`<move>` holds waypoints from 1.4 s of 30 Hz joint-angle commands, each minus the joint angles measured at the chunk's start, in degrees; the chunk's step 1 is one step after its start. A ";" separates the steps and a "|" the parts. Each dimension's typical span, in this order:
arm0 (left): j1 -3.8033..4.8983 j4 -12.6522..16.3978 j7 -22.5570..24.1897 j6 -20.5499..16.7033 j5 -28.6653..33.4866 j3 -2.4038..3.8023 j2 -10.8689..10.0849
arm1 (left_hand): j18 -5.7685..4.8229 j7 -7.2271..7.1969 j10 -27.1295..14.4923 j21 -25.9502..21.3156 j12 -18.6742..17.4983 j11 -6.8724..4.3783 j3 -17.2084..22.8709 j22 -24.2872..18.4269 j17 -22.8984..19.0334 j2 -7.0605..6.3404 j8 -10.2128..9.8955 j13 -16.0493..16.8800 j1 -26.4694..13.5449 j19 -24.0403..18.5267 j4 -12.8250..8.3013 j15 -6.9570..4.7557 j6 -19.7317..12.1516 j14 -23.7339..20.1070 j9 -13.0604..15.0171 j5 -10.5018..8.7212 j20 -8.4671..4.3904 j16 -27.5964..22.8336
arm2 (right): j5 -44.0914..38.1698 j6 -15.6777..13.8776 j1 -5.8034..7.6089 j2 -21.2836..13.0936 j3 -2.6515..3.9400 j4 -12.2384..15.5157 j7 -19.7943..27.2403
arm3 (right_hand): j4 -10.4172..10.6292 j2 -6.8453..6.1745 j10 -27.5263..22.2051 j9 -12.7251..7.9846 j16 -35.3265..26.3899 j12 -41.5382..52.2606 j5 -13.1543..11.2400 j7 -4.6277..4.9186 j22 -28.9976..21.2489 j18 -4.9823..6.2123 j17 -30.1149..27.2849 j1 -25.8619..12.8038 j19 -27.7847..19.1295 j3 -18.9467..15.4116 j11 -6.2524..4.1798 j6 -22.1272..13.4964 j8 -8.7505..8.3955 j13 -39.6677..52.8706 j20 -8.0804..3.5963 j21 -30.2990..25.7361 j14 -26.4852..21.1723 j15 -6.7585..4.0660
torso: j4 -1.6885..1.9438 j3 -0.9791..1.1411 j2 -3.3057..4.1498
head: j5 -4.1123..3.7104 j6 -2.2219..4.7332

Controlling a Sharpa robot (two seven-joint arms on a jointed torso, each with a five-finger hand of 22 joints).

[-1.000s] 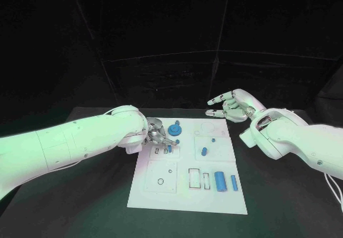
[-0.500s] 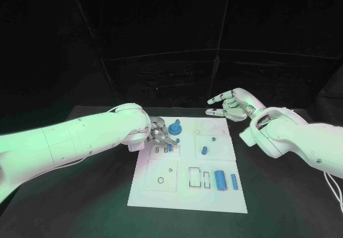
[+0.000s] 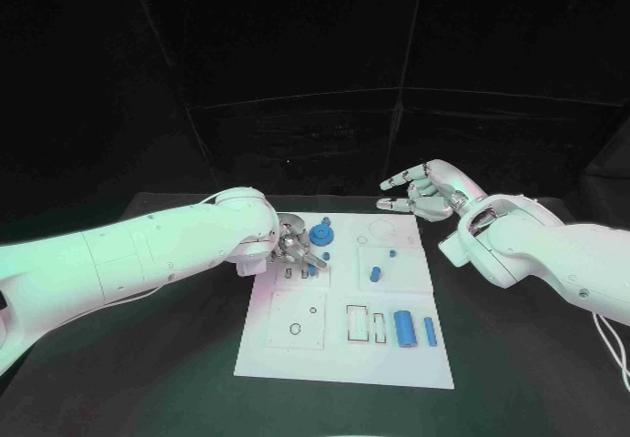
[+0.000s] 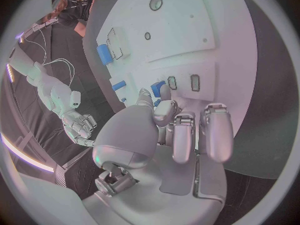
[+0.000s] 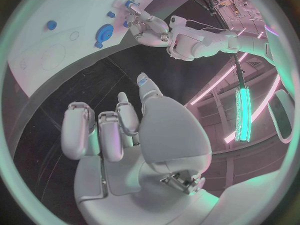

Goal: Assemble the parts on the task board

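A: Board (image 3: 344,364) lies in the centre of the head view, a white plate running from mid-frame toward the bottom. At its upper left the left hand (image 3: 291,251) hovers over it, fingers bunched at a small blue peg (image 3: 309,269). Whether the peg is actually pinched cannot be told.

B: How much looks done?

A: Little, by the look of it. A blue gear (image 3: 321,240) sits near the top beside that hand, another short peg (image 3: 374,274) lies loose right of centre, and two blue cylinders (image 3: 406,330) lie at lower right next to empty slots. Most parts seem still unseated.

B: And further right?

A: The right hand (image 3: 422,196) hangs above the board's upper right corner, off the plate, fingers loosely curled and apart, holding nothing.

B: Do the wrist views add anything?

A: The left wrist view shows the left hand's fingertips (image 4: 164,91) hovering beside two empty rectangular recesses, which also show in the head view. The right wrist view confirms an empty palm.
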 commanded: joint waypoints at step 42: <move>0.10 1.04 0.85 -3.21 6.75 -0.10 -0.74 | -0.27 0.62 -0.92 -1.04 -2.33 -0.16 42.18 -0.99 15.08 -5.05 -0.54 -2.83 0.50 -0.68 -14.22 0.20 -2.97 6.16 2.57 1.15 -0.10 0.17 | 0.17 1.10 0.12 0.89 0.02 -0.59 0.52 | 0.04 0.31 0.20 -0.06 -0.38 -0.15 0.77 -0.11 -0.07 -0.90 4.87 0.34 0.04 -0.32 -0.42 0.46 0.38 -0.10 -0.36 -0.20 3.86 -0.34 | 0.09 0.01 -0.05 | 0.28 -0.67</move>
